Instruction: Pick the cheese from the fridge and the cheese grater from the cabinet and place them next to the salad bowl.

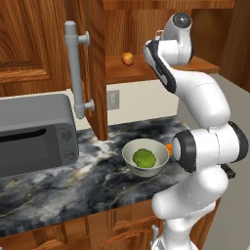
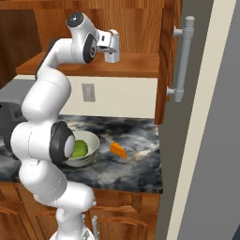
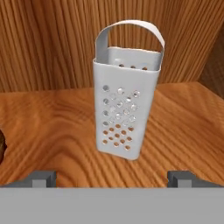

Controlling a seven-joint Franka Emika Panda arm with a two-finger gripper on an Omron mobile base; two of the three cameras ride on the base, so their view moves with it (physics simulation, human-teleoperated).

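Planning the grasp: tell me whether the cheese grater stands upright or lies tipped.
Upright. In the hand view the cheese grater stands on its base on the cabinet shelf, loop handle on top.

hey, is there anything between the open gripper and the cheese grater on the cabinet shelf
No. In the hand view, only bare wood of the shelf lies between the gripper and the upright cheese grater; the fingertips stand wide apart.
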